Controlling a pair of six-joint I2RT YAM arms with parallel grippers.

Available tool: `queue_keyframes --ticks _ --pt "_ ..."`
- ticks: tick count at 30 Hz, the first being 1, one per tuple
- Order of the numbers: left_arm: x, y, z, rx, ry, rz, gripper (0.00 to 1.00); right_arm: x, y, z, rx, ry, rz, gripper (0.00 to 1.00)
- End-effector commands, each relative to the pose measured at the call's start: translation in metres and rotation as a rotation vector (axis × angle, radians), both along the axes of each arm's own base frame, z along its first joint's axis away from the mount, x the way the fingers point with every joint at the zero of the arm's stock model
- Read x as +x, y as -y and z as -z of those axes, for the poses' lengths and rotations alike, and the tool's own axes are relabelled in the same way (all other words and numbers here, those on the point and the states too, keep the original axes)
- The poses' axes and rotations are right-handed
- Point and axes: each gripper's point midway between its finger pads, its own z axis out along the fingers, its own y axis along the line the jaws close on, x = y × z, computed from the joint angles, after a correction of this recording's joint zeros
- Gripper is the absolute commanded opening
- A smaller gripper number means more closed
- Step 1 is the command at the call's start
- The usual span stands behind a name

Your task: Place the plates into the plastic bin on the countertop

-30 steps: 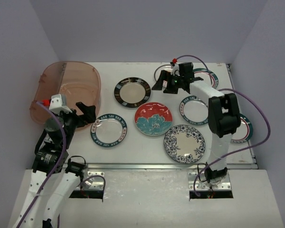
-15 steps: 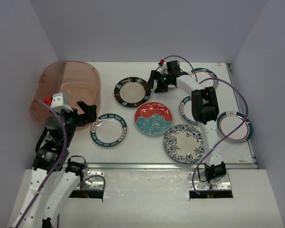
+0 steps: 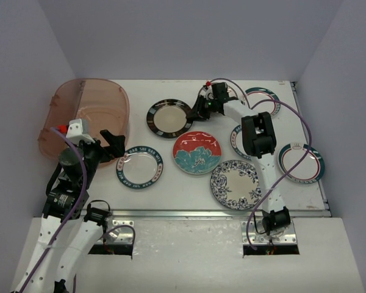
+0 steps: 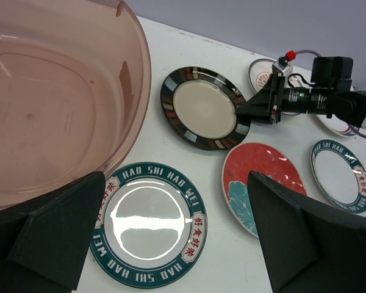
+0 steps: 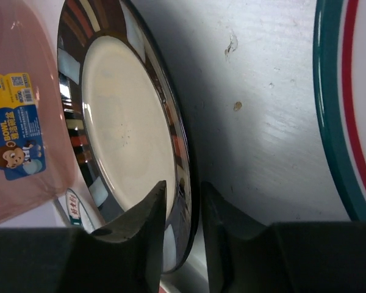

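The black-rimmed plate (image 3: 169,118) (image 4: 205,108) (image 5: 128,140) lies on the white countertop (image 3: 177,192). My right gripper (image 3: 197,114) (image 5: 183,186) has its jaws on either side of that plate's right rim, closed down to the rim's thickness. My left gripper (image 3: 113,145) (image 4: 175,183) hangs open over a teal-rimmed lettered plate (image 3: 139,166) (image 4: 147,223), beside the reddish translucent plastic bin (image 3: 88,113) (image 4: 49,110). No plate shows inside the bin.
A red-and-teal floral plate (image 3: 197,152), a blue floral plate (image 3: 236,184) and a green-and-red rimmed plate (image 3: 302,163) lie right of centre. Another lettered plate (image 3: 239,143) sits partly under the right arm. A rimmed plate (image 3: 263,99) (image 5: 348,122) lies at the back.
The right arm swung left from the back plates to the black-rimmed plate, and its jaws closed from wide open onto the rim. The left arm has not moved.
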Motion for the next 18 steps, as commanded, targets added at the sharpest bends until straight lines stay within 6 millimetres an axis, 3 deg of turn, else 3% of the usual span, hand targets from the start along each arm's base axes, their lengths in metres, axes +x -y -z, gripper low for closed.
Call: queue_keyframes --ticks 1,2,5,13,16,18 --pt "0.002 0.001 -0.011 0.001 0.049 0.010 1.00 -0.003 -0.012 -0.002 0.113 -0.064 0.033 0.11" --pt "0.002 0.001 -0.012 0.001 0.053 0.007 1.00 -0.003 -0.014 -0.006 0.134 -0.074 0.048 0.01" --pt "0.001 0.000 -0.013 0.001 0.056 0.003 1.00 -0.002 -0.018 -0.021 0.177 -0.078 0.065 0.00" --pt "0.000 0.000 -0.014 -0.006 0.059 0.001 1.00 0.007 -0.011 -0.124 0.263 0.070 0.081 0.00" --pt "0.002 0.010 -0.016 -0.011 0.052 0.053 1.00 0.004 0.000 -0.173 0.309 0.141 0.081 0.00" --pt "0.007 0.018 -0.015 -0.013 0.025 0.091 1.00 -0.009 0.004 -0.209 0.307 0.216 0.046 0.00"
